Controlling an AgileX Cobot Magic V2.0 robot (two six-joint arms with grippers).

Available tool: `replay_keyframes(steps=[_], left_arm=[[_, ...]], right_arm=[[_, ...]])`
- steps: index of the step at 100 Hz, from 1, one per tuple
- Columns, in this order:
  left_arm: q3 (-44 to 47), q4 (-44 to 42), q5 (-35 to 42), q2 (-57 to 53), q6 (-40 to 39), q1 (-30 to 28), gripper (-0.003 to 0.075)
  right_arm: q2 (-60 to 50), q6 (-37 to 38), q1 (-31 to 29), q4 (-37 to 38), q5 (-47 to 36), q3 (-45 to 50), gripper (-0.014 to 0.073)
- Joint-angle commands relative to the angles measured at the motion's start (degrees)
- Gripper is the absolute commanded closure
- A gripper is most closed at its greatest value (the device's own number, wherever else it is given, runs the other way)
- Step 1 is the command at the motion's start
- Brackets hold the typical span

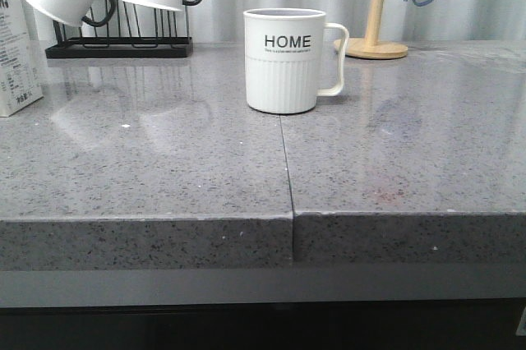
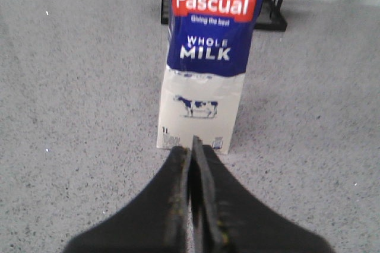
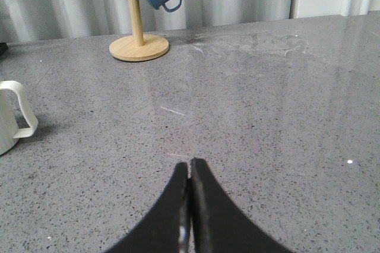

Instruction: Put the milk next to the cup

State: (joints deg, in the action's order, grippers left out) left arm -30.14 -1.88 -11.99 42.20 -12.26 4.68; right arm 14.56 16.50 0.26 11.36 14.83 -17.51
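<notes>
Milk [image 2: 203, 63] stands upright at the far left edge of the tabletop [image 1: 164, 169], only a sliver of it showing in the front view, well apart from the cup [image 1: 285, 60], which sits near the middle toward the back edge with its handle turned right. The left gripper [image 2: 193, 146] points straight at the carton's lower front, its fingers pressed together on nothing; the right gripper [image 3: 190, 167] is likewise clenched and empty, over bare counter with the cup's handle off to one side. The step in hand, as I judge it, is reaching for the carton, and the left arm is the one placed for it. To do it well, the jaws should spread wider than the carton before closing in, take it by the white lower body squarely across two opposite faces, and keep it vertical. The rack [image 1: 119, 44] with hanging mugs stands just behind, so the approach should stay low and frontal.
</notes>
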Motion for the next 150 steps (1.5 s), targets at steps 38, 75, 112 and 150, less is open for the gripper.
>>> replay_keyframes(steps=[38,75,112,150], left_arm=[[-2.1,0.0,13.4,5.9,-0.5,1.5,0.0066],[-2.1,-0.5,24.5,14.2,-0.5,1.6,0.0066],[-3.1,1.9,40.4,25.6,-0.5,1.6,0.0066],[-12.9,1.9,43.4,38.5,-0.5,1.6,0.0066]], right_arm=[[0.5,0.1,-0.3,0.1,-4.2,-1.5,0.0662],[0.5,0.1,-0.3,0.1,-4.2,-1.5,0.0662],[0.5,0.1,-0.3,0.1,-4.2,-1.5,0.0662],[0.5,0.1,-0.3,0.1,-4.2,-1.5,0.0662]])
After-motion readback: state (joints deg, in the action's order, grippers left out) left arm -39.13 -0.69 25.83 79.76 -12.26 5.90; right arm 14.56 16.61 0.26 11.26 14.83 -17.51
